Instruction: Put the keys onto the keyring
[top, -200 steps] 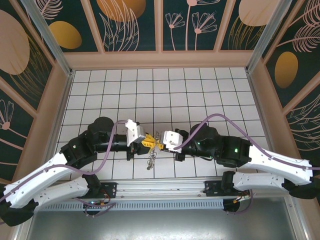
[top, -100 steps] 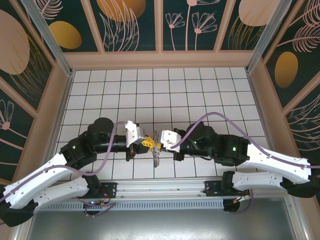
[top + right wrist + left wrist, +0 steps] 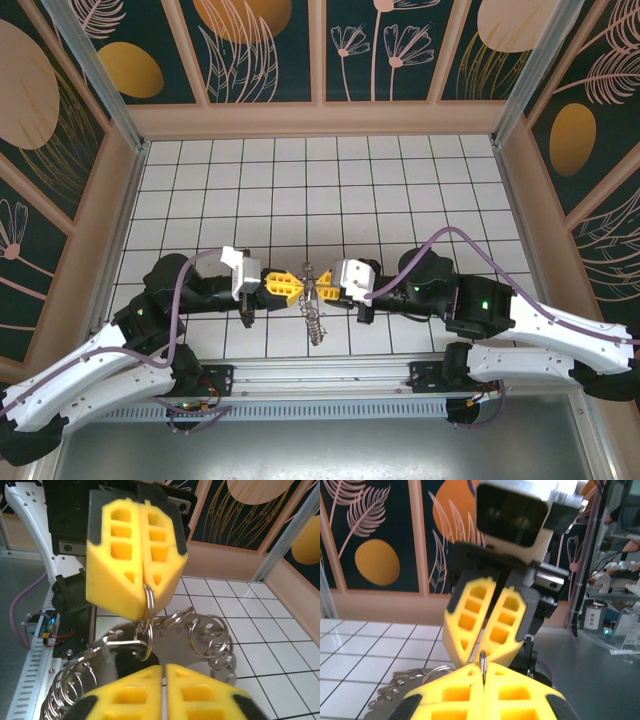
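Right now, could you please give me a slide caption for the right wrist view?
Left pincer shut on a split ring, keys and keyring chain dangling just beyond the closed right pincer.

- Fingers (image 3: 281, 284): bright yellow.
- Keyring (image 3: 315, 316): shiny silver-grey.
- Desk (image 3: 330, 180): white tiles, dark grid lines.
- Walls (image 3: 262, 55): dark teal, orange circles, pale leaf outlines.
- Cables (image 3: 470, 245): purple.

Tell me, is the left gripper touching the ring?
Touching. In the right wrist view the left gripper pinches the ring between its yellow fingers.
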{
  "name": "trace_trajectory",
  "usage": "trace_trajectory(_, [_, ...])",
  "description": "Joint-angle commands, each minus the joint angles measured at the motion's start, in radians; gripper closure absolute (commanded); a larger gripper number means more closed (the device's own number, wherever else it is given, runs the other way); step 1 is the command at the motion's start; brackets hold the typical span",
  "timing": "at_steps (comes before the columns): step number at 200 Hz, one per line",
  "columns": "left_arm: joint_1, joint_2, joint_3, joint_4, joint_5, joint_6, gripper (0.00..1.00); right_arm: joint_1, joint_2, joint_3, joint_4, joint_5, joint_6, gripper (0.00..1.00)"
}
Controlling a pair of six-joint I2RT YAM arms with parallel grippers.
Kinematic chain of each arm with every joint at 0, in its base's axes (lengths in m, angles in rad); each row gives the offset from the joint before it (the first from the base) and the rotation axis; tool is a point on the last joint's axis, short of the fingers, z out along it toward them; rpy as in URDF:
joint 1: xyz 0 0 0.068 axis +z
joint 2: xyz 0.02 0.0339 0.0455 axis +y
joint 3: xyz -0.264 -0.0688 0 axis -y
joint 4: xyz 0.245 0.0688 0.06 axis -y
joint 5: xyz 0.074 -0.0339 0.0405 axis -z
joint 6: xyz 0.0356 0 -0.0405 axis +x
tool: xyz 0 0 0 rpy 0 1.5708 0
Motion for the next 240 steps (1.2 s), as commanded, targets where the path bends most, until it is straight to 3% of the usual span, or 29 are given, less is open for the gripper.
trace_trajectory(1, [-0.006, -0.013, -0.019, 0.142, 0.031, -0.039, 1.00, -0.004, 0.001, -0.006, 0.051, -0.025, 0.012, 0.96])
trace_trajectory(47, [-0.007, -0.013, -0.016, 0.141, 0.035, -0.031, 1.00, -0.004, -0.005, -0.002, 0.050, -0.022, 0.013, 0.95])
trace_trajectory(93, [-0.006, -0.013, -0.003, 0.105, 0.031, -0.012, 1.00, -0.004, -0.045, -0.001, 0.040, -0.044, 0.014, 0.71])
trace_trajectory(121, [-0.006, 0.006, 0.010, 0.078, 0.041, 0.003, 1.00, -0.005, -0.050, 0.008, 0.038, -0.102, 0.004, 0.65])
trace_trajectory(177, [-0.006, 0.014, 0.022, 0.070, 0.052, 0.008, 1.00, -0.005, -0.007, 0.023, 0.056, -0.094, -0.018, 0.68])
trace_trajectory(240, [-0.007, 0.008, 0.019, 0.065, 0.052, 0.009, 1.00, -0.004, -0.004, 0.024, 0.068, -0.075, -0.010, 0.89])
